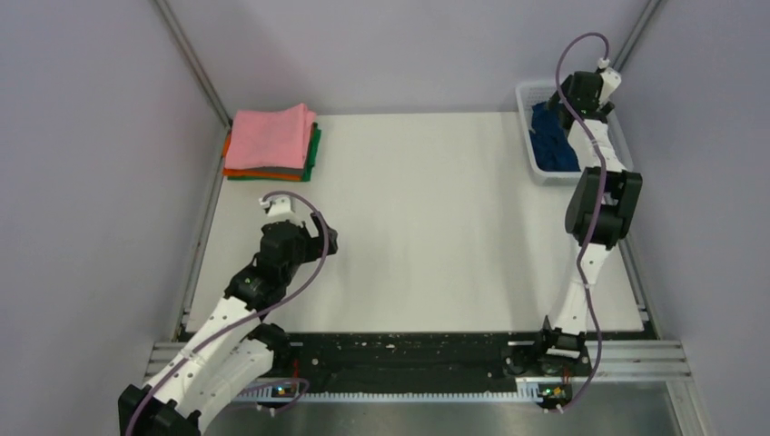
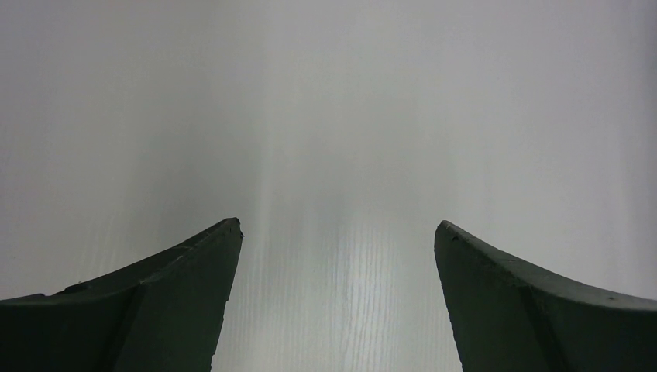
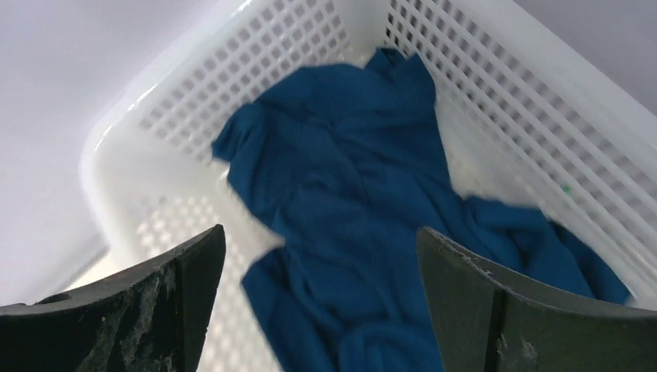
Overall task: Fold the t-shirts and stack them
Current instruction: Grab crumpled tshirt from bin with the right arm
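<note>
**Entry: blue shirt, fetch from basket, grasp not yet made**

- **Right hand** (image 3: 321, 232): fingers apart, nothing between them. It is poised above the basket (image 3: 271, 54) at the far right corner of the desk (image 1: 436, 227), looking down into it.
- **Blue shirt** (image 3: 349, 194): unfolded and crumpled, lying loose in the basket. It covers most of the floor, and one lobe reaches toward the far wall. Neither hand touches it.
- **Left hand** (image 2: 338, 223): fingers apart, empty. It hangs over bare desk near the left edge, just in front of the stack.
- **Stack** (image 1: 271, 141): folded squares at the far left corner. Pink is on top, with orange, grey and green edges showing beneath. The edges look roughly aligned.

**Step in hand (judged):** fetching the only unfolded shirt in view. The stack suggests the task is well along. The blue shirt is yet to be lifted out, spread, folded and added to it.

**Next move calls for (judged):**
- The right hand should lower into the basket and close on a raised ridge of cloth near the middle, clear of the mesh walls so the fingertips do not snag.
- The lift should go high enough for the trailing cloth to clear the rim, then carry to the open middle of the desk.
- The left hand will likely be needed to take a second edge for spreading.
- The basket looks light and may rise with the shirt if the cloth catches.
</note>
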Motion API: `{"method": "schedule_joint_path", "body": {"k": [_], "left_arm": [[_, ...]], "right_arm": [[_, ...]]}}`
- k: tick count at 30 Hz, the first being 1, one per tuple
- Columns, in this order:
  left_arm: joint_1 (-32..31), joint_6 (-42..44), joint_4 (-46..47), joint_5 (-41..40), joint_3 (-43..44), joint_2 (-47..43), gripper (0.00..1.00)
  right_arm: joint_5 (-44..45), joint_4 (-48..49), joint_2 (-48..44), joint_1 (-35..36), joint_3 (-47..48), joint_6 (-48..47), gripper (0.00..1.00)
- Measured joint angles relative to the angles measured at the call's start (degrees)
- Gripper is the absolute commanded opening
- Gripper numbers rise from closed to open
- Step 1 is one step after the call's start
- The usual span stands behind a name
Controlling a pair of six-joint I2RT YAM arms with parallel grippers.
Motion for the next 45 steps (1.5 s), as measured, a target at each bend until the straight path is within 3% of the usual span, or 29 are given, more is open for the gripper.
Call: {"method": "schedule_joint_path", "body": {"k": [6,10,15,18,22,23,24,35,45], "left_arm": [[0.0,0.2,0.6,-0.2,0.0,2.5,0.99],[0.0,0.2,0.6,-0.7,0.0,3.5,0.99],[0.1,0.2,0.7,-1.4,0.0,3.4,0.99],[0.1,0.2,0.8,-1.6,0.0,3.1,0.99],[0.1,0.2,0.7,-1.8,0.0,2.1,0.99],[0.1,0.2,0.7,-1.9,0.0,1.8,0.99],[0.1,0.2,0.7,-2.2,0.0,1.5,0.99],[0.1,0.1,0.0,-3.0,0.0,-1.3,0.99],[0.1,-1.3,-0.6,-1.3,-0.5,-5.5,0.99]], "right_arm": [[-2.5,-0.7,20.9,-1.9,20.7,-2.0,0.90],[-3.9,-1.3,28.0,-2.3,24.7,-1.7,0.85],[-8.0,0.2,29.5,-3.4,26.2,3.6,0.68],[-12.1,2.9,29.4,-4.7,24.4,7.5,0.53],[-15.1,4.2,29.4,-6.1,23.3,10.2,0.12],[-16.1,4.2,29.5,-6.4,23.3,10.7,0.03],[-16.8,3.8,29.5,-6.5,23.3,11.2,0.00],[-22.9,-0.4,24.6,-5.7,22.3,9.9,0.00],[-33.7,1.2,-8.0,-2.9,11.3,7.5,0.00]]}}
